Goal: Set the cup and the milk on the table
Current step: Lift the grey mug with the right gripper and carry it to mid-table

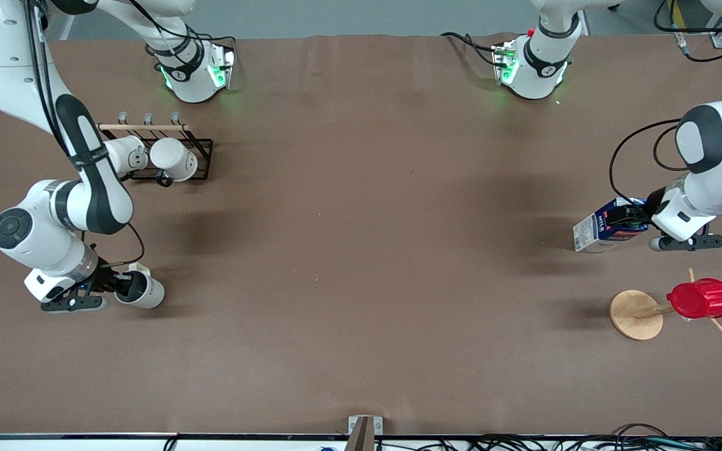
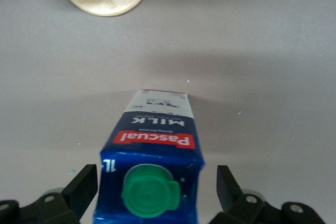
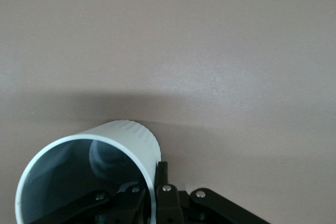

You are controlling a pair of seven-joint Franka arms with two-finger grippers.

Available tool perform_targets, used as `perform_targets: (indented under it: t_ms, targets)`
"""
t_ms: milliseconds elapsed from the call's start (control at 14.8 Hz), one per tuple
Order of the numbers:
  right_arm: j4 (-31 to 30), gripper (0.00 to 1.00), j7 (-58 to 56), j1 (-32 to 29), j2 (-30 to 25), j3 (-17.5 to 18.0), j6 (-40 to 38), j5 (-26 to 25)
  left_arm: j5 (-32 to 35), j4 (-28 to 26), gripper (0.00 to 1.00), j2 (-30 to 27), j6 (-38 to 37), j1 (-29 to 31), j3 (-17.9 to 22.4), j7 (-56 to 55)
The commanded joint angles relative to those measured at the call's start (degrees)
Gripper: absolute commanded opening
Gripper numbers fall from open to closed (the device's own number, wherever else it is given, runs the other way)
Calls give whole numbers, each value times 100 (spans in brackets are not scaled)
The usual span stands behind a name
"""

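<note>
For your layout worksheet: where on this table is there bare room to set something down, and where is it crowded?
Free: the wide middle of the table, between the mug rack and the milk. Crowded: the right arm's end, with rack and cup; the left arm's end, with milk and the wooden stand carrying a red cup.

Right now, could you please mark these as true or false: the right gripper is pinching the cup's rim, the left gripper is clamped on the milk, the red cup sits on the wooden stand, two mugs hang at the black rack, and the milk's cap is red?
1. The right gripper is shut on the rim of the cup. True.
2. The left gripper is clamped on the milk. False: its fingers stand open on either side of the carton, with gaps showing.
3. The red cup sits on the wooden stand. True.
4. Two mugs are at the black rack. True.
5. The milk's cap is red. False: it is green.
</note>
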Motion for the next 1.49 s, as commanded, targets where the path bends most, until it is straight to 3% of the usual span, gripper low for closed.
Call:
perform_targets:
  t_ms: [0, 203, 339, 542, 678, 881, 1153, 1424]
  targets:
    - [330, 0, 337, 255, -327, 71, -956, -14, 84, -36, 100, 21, 89, 64, -15, 123]
    - [560, 0, 1731, 598, -547, 570, -1583, -58, 84, -44, 100, 21, 89, 64, -15, 158]
    - [569, 0, 2935, 861, -539, 1027, -1575, -233, 93, -70, 100, 30, 89, 56, -24, 158]
    - [805, 0, 4623, 1344, -425, 1485, -1601, -883, 93, -79, 100, 30, 89, 29, -33, 158]
    - [1051, 0, 5302, 1591, -171, 1810, -1602, -954, 93, -106, 100, 30, 89, 29, -42, 158]
    - [1236, 0, 6285, 2135, 154, 1891, -1575, -1269, 93, -106, 100, 30, 89, 47, -42, 158]
    - [1957, 0, 7500, 2672, 805, 1900, -1610, -1859, 93, -106, 81, 30, 89, 47, -42, 193]
    - [2080, 1, 7932, 2998, 1017, 1891, -1575, -2087, 93, -97, 80, 30, 89, 38, -42, 193]
